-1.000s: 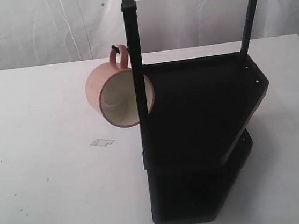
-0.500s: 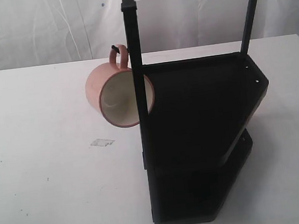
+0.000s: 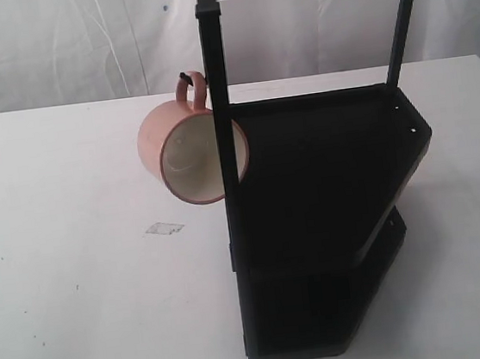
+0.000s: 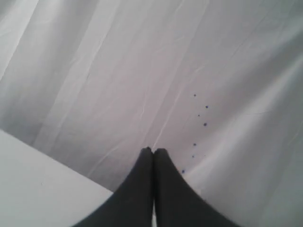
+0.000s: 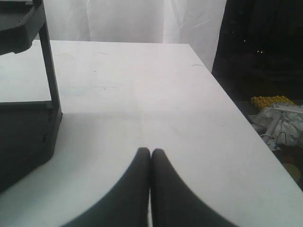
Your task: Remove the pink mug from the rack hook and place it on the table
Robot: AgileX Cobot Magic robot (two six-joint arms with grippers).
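Mug first: the pink mug [image 3: 187, 155] hangs by its loop handle from the rack hook [image 3: 183, 77], which juts from the upright post [image 3: 213, 53] of the black rack [image 3: 323, 222]. In the exterior view the mug sits at about ten o'clock from the middle of the frame, off the table [image 3: 66, 251]. Its cream mouth tips toward the camera, and the post crosses its rim at three o'clock. A small scuff mark [image 3: 164, 229] lies on the tabletop at seven o'clock from the mug. My left gripper [image 4: 153, 151] has its two dark fingers pressed together with nothing between them, pointing at a white curtain [image 4: 142, 71]. My right gripper [image 5: 150, 151] is likewise closed and empty, above the tabletop near the rack's base.
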